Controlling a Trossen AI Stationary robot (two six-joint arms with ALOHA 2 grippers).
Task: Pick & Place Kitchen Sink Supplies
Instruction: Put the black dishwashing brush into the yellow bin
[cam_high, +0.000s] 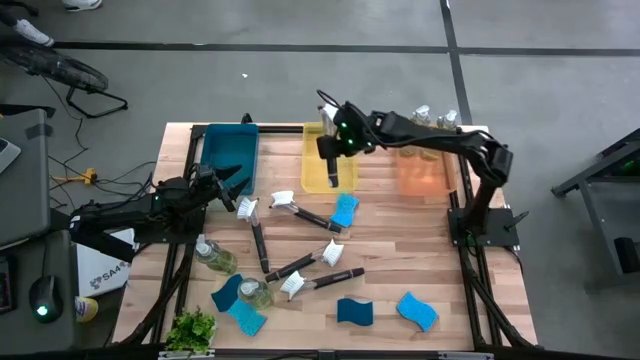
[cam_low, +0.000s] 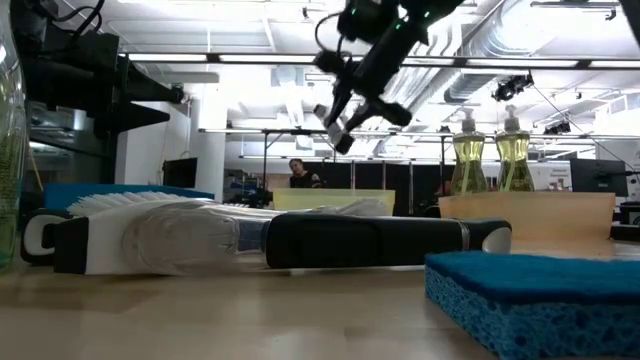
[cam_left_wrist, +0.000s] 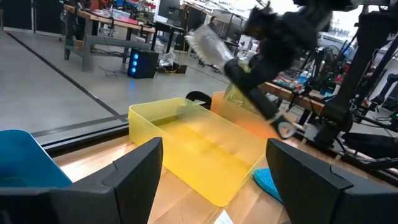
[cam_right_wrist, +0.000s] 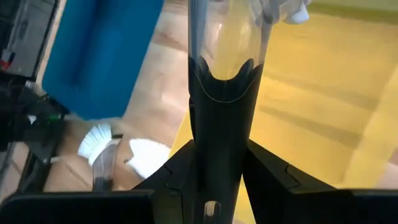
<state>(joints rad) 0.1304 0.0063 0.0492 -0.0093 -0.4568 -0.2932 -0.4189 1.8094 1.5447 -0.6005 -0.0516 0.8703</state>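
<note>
Dish brush (cam_right_wrist: 224, 124) hangs over the yellow bin (cam_high: 322, 160), its black handle pinched between the right gripper's (cam_high: 333, 172) fingers. From where I stand the grip looks narrow though near the brush's middle, so the brush could swing or slip and land outside the bin. The left gripper (cam_high: 228, 185) waits with fingers spread beside the blue bin (cam_high: 228, 145).

I see the yellow bin (cam_high: 318, 168) (cam_high: 333, 176) lying open under my right gripper; brushes (cam_high: 300, 266) and sponges (cam_high: 345, 209) crowd mid-table (cam_high: 440, 250), orange bin on the right side.
</note>
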